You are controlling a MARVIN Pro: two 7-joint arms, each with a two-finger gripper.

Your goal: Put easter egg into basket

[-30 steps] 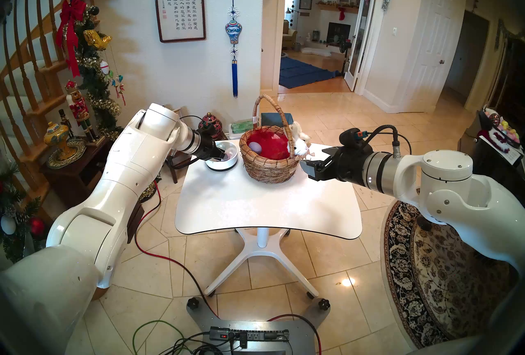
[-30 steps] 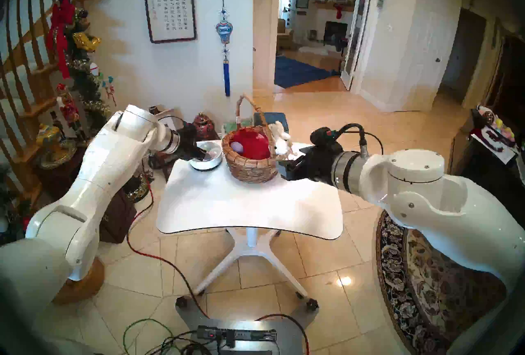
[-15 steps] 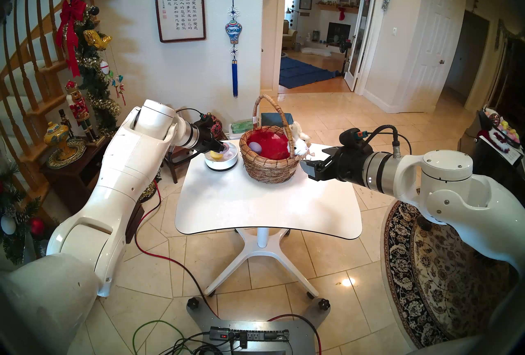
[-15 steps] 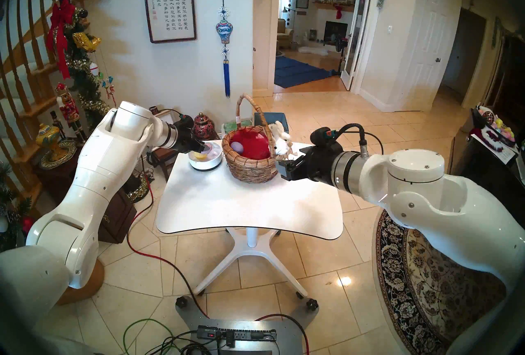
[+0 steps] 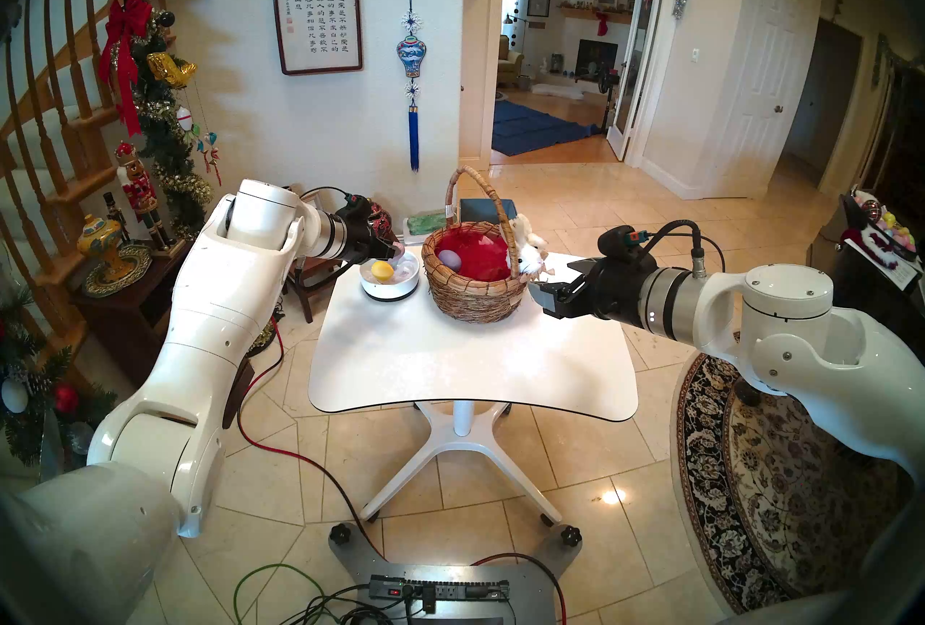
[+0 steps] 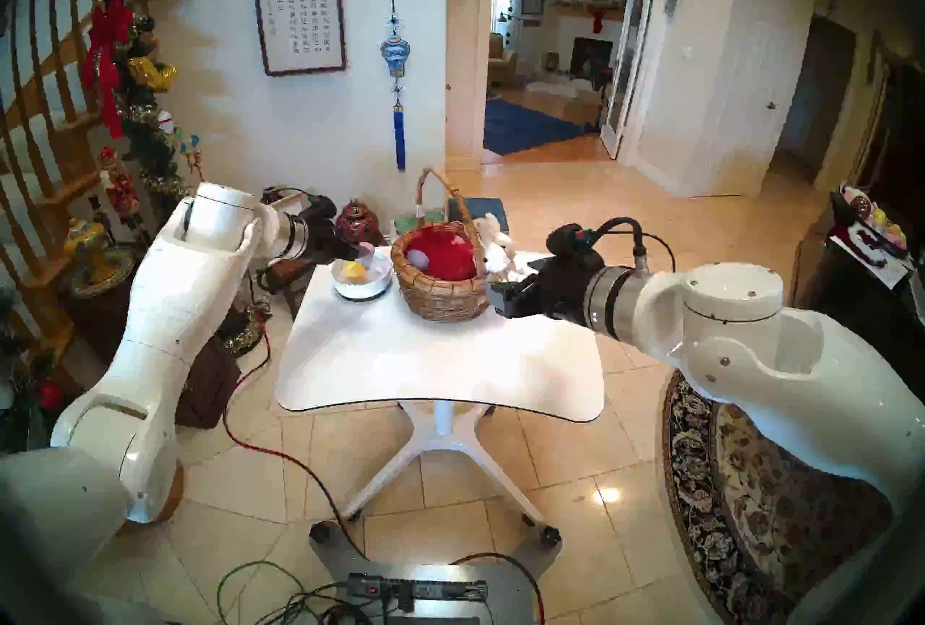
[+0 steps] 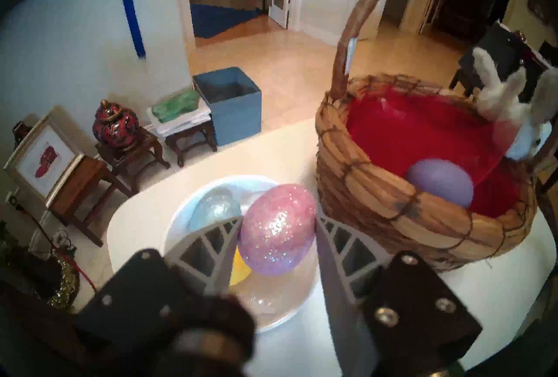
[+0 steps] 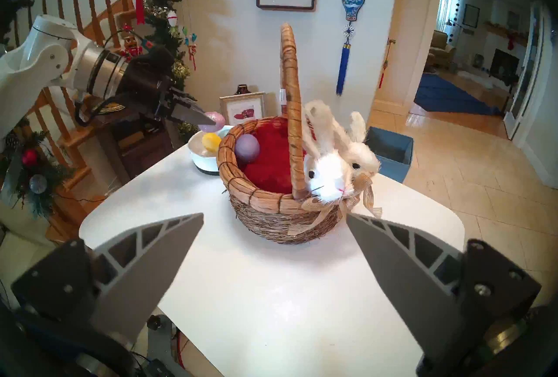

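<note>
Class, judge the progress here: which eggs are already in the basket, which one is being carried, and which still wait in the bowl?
Done: a plain lilac egg lies on the red lining of the round woven wicker basket. In hand: the left pincer is shut on a pink glitter egg above the shallow white bowl. Left: a yellow egg and a pale blue glitter egg remain there. The right pincer is open.

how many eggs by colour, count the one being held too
pink glitter egg, held in the left tool above the white bowl: 1
purple egg, in the basket: 1
yellow egg, in the bowl: 1
pale blue glitter egg, in the bowl: 1
total: 4
</note>
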